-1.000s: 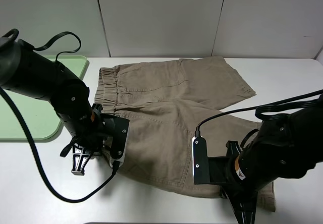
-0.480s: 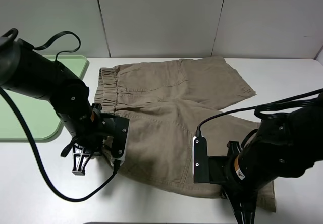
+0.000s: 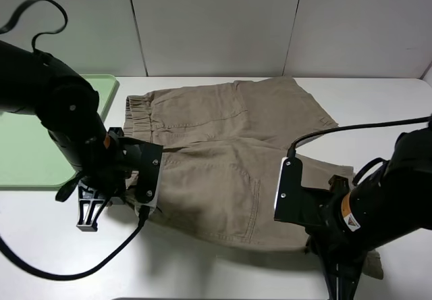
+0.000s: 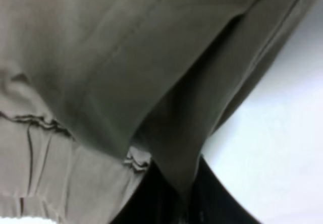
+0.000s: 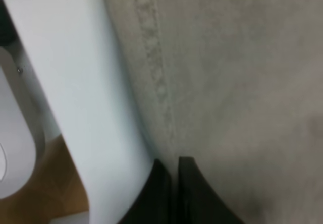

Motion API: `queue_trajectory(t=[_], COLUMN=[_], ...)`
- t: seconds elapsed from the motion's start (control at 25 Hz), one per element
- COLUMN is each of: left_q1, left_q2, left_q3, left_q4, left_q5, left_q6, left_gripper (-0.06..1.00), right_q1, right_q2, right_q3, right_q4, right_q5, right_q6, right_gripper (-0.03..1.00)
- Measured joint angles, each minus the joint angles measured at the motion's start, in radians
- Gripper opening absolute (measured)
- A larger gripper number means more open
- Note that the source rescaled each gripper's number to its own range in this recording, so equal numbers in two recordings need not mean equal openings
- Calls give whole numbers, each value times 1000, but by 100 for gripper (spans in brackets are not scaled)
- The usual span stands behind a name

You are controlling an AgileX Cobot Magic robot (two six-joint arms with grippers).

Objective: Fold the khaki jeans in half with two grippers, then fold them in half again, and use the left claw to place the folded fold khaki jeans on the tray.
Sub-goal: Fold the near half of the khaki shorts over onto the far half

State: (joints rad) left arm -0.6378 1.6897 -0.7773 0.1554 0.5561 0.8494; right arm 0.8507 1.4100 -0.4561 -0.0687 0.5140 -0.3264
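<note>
- The khaki jeans (image 3: 229, 144) lie spread on the white bench (image 3: 378, 104). Their gathered waistband is toward the tray (image 3: 27, 151) at the left of the high view, and the legs run to the right. No cloth is on the tray.
- The left hand (image 4: 182, 204) pinches the near waistband corner. In its wrist view a fold of khaki runs down into the dark fingers (image 4: 222, 199).
- The right hand (image 5: 174, 193) has its fingers pressed close together at the near leg hem, with the stitched edge running right up to them. I judge a thin bit of hem is caught between them, though the view is tight.
- The step in hand looks like the first fold, carrying the near edge over to the far edge.
- To do it well, both hands should rise together to the same height and hold the near edge lightly taut between them. They should then travel level toward the far edge.
- The waist corner should land on the far waist corner and the hem on the far hem before either hand lets go.
- If one hand leads the other, the crease will run diagonally. The shallow grip on the hem could also slip under a hard pull.
- Count: one pair of jeans, one tray, one bench, and two arms with one hand each.
</note>
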Motion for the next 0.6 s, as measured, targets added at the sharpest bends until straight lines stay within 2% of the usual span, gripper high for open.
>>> queue_trajectory(t=[0.2,0.6], left_q1=[-1,-13], left_q2=[-73,-217], left_q3=[0,-2], left_q4=[-28,-80], left_q5=[80,228], left_q6=[0,-1], left_gripper=[1,1], right_q1=[0,0], right_q2=[-107,-175], right_q3=[-12,-203], right_q4=[41,69], right_q5=[94,418], right_q6=[59,177], right_gripper=[0,0])
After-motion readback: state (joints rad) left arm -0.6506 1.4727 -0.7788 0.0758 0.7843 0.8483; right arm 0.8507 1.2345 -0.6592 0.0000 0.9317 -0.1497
